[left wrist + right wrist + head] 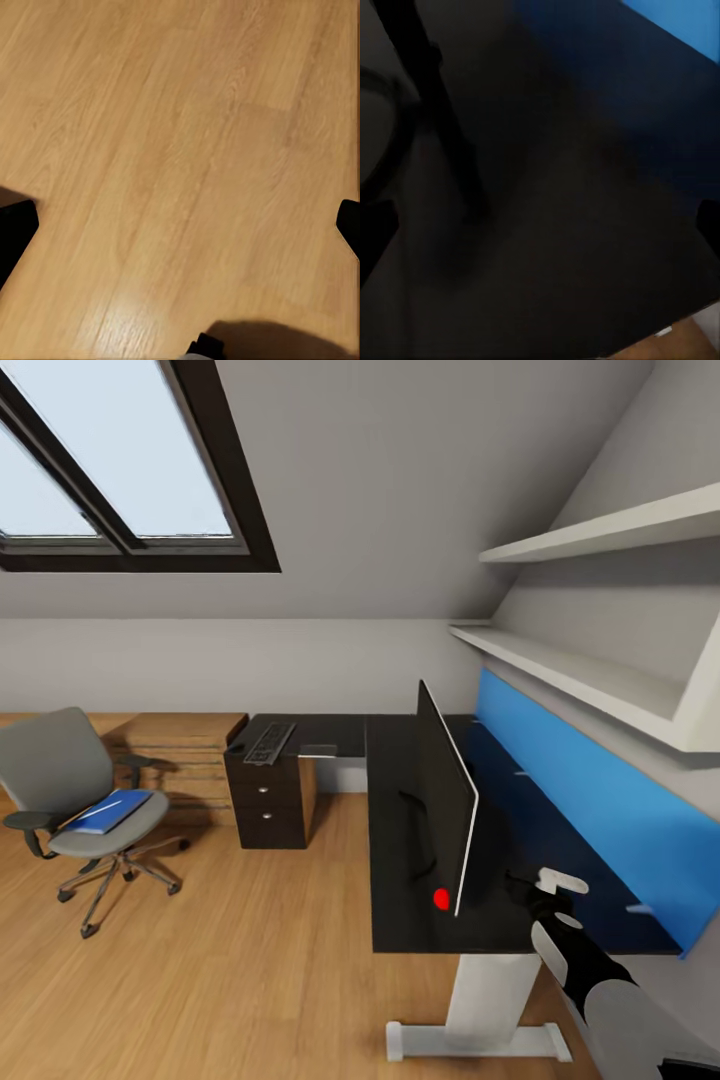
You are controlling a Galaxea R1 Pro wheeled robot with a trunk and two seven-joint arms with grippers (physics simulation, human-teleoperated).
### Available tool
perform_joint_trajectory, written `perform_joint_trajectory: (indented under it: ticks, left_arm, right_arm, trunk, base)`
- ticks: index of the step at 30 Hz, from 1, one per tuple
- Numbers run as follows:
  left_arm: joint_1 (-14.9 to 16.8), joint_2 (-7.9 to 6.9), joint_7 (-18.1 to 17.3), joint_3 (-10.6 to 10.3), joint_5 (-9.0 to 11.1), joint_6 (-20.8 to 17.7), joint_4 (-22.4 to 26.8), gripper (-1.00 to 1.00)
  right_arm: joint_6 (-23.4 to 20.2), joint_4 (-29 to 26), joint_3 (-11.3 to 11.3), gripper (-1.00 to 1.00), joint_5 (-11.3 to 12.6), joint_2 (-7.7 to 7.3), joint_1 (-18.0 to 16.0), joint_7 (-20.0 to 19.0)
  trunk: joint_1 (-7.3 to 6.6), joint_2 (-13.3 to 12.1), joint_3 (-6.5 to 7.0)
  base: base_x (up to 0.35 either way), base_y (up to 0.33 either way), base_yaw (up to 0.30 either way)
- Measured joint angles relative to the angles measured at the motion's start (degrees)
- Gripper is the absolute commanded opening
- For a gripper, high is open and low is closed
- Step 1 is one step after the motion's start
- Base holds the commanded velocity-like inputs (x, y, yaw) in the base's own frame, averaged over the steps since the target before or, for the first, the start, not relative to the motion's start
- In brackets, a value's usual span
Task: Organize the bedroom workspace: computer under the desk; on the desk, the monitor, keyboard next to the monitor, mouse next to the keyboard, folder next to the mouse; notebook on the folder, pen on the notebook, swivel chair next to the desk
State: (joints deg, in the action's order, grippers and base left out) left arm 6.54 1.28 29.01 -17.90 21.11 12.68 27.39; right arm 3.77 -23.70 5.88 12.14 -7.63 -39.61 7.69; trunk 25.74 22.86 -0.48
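Note:
The monitor [446,800] stands edge-on on the glossy black desk [400,880], with a small red spot [441,899] at its near lower corner. My right gripper [552,884] hangs open over the desk top behind the monitor, near its black stand [431,105]. The keyboard [268,742] lies on the far wing of the desk, and a flat grey rectangle [318,750], perhaps the notebook, is beside it. At the left the swivel chair [70,780] carries the blue folder [106,811]. My left gripper [180,225] is open above the floor. Computer and mouse are out of view.
A wooden dresser [185,745] stands against the far wall behind the chair. A blue wall panel [600,800] and white shelves [600,685] run along the desk's right side. Black drawers [268,800] sit under the far wing. Wooden floor [250,960] stretches between chair and desk.

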Motion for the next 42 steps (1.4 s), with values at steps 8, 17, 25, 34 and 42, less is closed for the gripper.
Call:
perform_joint_trajectory:
  ticks: [8,17,25,34,42]
  left_arm:
    - [0.0,0.05,-0.06,0.0,-0.01,1.96,-0.09,1.0]
    - [0.0,0.02,-0.04,0.0,0.0,2.43,-0.15,1.0]
    - [-0.02,0.0,-0.01,0.01,-0.01,2.48,-0.11,1.0]
    - [-0.02,-0.01,-0.01,0.01,-0.01,2.45,-0.14,1.0]
    - [-0.02,-0.01,-0.05,0.01,-0.01,2.46,-0.16,1.0]
  right_arm:
    - [0.0,0.08,-0.07,1.0,0.0,-0.04,0.0,0.0]
    - [0.0,0.23,-0.09,1.0,0.07,0.78,0.0,0.03]
    - [0.01,0.37,-0.09,1.0,0.08,1.74,-0.01,0.12]
    - [0.01,0.39,-0.07,1.0,0.08,1.84,-0.01,0.27]
    - [0.02,0.39,-0.04,1.0,0.06,1.84,-0.02,0.29]
  trunk:
    - [-0.01,0.0,0.0]
    - [0.01,0.0,0.0]
    - [0.02,0.0,0.0]
    - [0.02,0.0,0.0]
    - [0.02,0.0,0.0]
  base:
    - [0.147,-0.021,0.0]
    - [0.106,-0.001,0.003]
    - [0.005,0.0,0.206]
    - [0.0,0.0,0.267]
    - [0.0,0.0,0.274]
